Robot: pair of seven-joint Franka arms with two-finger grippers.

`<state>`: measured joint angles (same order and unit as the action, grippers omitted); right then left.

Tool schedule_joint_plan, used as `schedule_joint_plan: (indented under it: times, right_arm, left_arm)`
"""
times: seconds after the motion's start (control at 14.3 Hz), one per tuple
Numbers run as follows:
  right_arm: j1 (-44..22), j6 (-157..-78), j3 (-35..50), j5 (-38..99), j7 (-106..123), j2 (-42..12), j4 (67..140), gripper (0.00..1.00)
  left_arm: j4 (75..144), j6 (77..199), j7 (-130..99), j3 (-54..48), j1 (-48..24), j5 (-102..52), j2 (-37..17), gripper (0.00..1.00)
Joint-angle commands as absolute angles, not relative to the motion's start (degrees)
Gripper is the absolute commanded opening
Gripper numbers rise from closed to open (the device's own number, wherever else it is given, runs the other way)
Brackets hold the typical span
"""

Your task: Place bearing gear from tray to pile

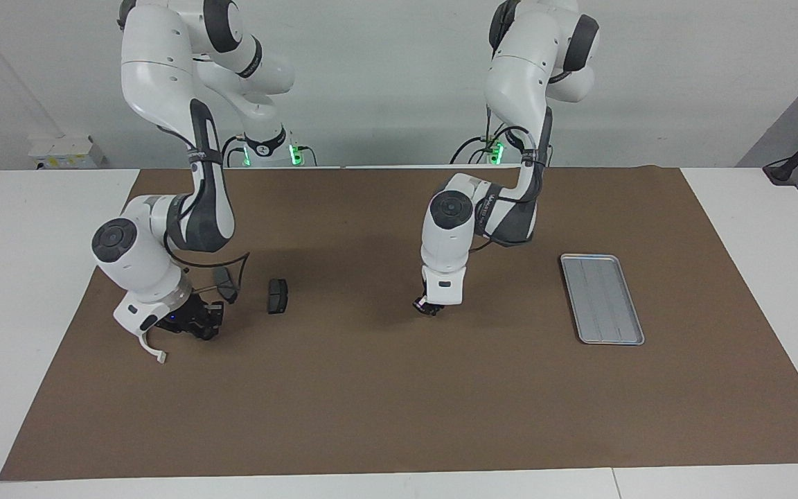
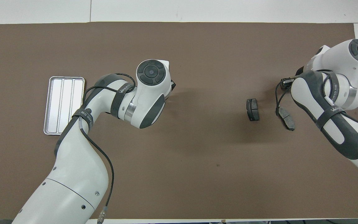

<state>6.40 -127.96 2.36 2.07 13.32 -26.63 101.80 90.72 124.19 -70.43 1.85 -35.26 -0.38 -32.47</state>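
The silver tray [image 1: 603, 298] [image 2: 64, 105] lies toward the left arm's end of the table and holds nothing. My left gripper [image 1: 429, 307] hangs low over bare mat, roughly midway between the tray and the pile. It is shut on a small dark part, the bearing gear [image 1: 427, 305]. The pile lies toward the right arm's end: two dark pads [image 1: 278, 296] [image 2: 253, 109] side by side and a white half-ring bracket [image 1: 149, 346] farther from the robots. My right gripper [image 1: 201, 326] sits low beside the bracket. In the overhead view the right arm hides the bracket.
A brown mat [image 1: 399, 416] covers most of the white table. A cable loops from the right arm down over one pad [image 1: 226, 284]. Bare mat stretches between the left gripper and the pads.
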Motion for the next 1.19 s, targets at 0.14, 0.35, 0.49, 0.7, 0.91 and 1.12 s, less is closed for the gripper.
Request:
schedule_joint_plan:
  times: [0.14, 0.35, 0.49, 0.7, 0.91, 1.12]
  right_arm:
    - [7.29, -129.73, 2.99, 2.11, 15.12, -25.4, 104.41, 0.03]
    - [7.29, -129.73, 2.99, 2.11, 15.12, -25.4, 104.5, 0.06]
    - [7.29, -129.73, 2.99, 2.11, 15.03, -25.49, 104.5, 0.08]
    - [7.21, -130.87, 2.99, 2.11, 14.85, -25.49, 105.03, 0.33]
    - [7.21, -130.69, 2.99, 2.11, 14.94, -25.4, 105.03, 0.67]
    - [6.77, -130.0, 2.99, 2.2, 14.24, -25.4, 104.42, 0.81]
  left_arm:
    - [91.66, 126.73, -71.98, 2.64, -35.95, 1.05, -32.96, 0.03]
    - [92.29, 127.53, -71.98, 2.64, -35.95, 1.05, -32.87, 0.05]
    - [92.29, 127.53, -71.98, 2.64, -35.95, 1.14, -32.87, 0.22]
    - [92.2, 127.35, -71.9, 2.72, -35.86, 1.41, -32.78, 0.88]
    - [91.14, 124.64, -71.63, 2.9, -34.9, 3.25, -31.3, 1.0]
    - [91.4, 118.93, -70.49, 3.43, -31.21, 3.43, -25.07, 1.0]
